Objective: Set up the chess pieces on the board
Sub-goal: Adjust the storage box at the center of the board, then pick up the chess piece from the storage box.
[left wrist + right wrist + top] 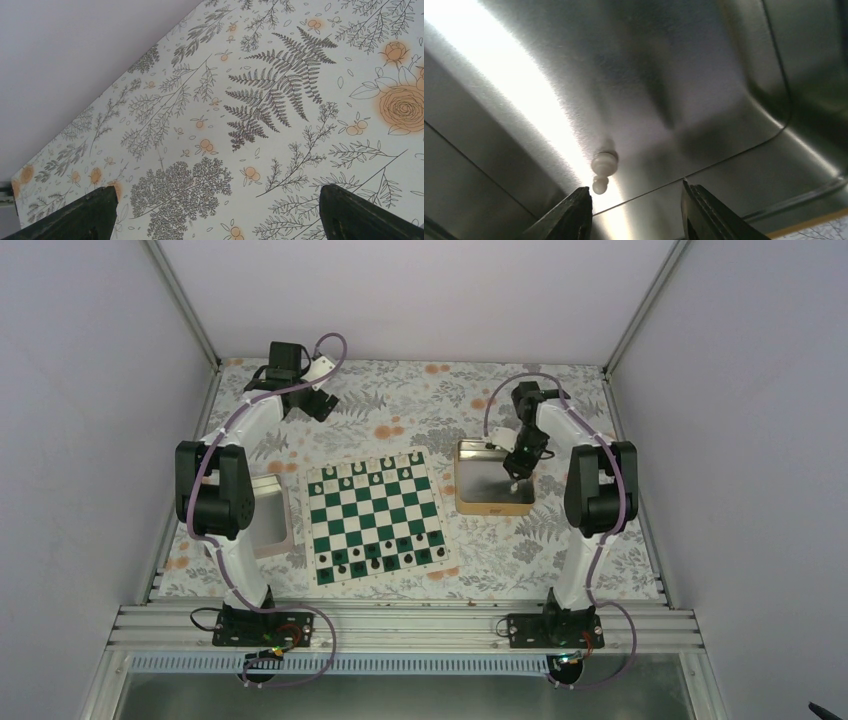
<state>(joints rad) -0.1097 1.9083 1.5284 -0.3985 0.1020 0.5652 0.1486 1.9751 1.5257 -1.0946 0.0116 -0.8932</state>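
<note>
Right hand [635, 192] low inside the tin [724, 75], fingers apart beside a white chess piece [603, 167]; left hand [218, 192] wide apart.

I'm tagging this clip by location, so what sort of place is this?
Most likely a lab robot test cell, not a home: plain white panel walls in aluminium framing, two arms bolted to a metal rail, and a chessboard staged on a floral table cover.

One cam overhead, one on each wrist

Top one sits high behind my bases, looking down on the whole table [400, 400], board [375, 512] centred. Left wrist cam skims that floral table up close; right one's close inside the tin [495, 506], also seen from above.
</note>
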